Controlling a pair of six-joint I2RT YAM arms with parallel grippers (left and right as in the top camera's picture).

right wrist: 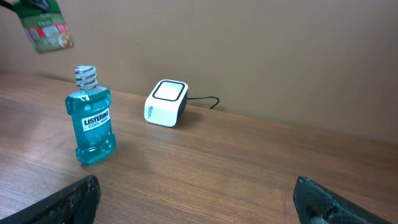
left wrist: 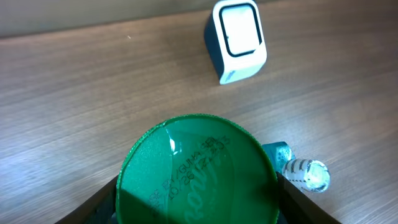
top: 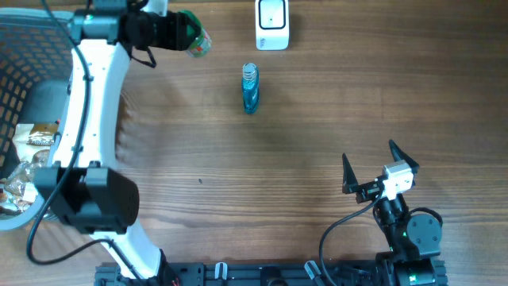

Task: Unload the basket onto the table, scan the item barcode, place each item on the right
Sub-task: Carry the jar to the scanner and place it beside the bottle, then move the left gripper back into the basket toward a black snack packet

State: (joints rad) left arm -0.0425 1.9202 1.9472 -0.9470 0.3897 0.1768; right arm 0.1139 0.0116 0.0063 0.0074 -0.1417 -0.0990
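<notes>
The item is a container with a round green lid and a printed label, held above the table at the back left; from the right wrist it shows at the top left. My left gripper is shut on it, one finger on each side of the lid. The white barcode scanner stands on the table to the item's right, its window facing up. My right gripper rests open near the front right with nothing between its fingers.
A blue Listerine bottle stands upright in front of the scanner; its cap shows just beside the held item. A grey basket with several packaged goods sits at the left edge under the left arm.
</notes>
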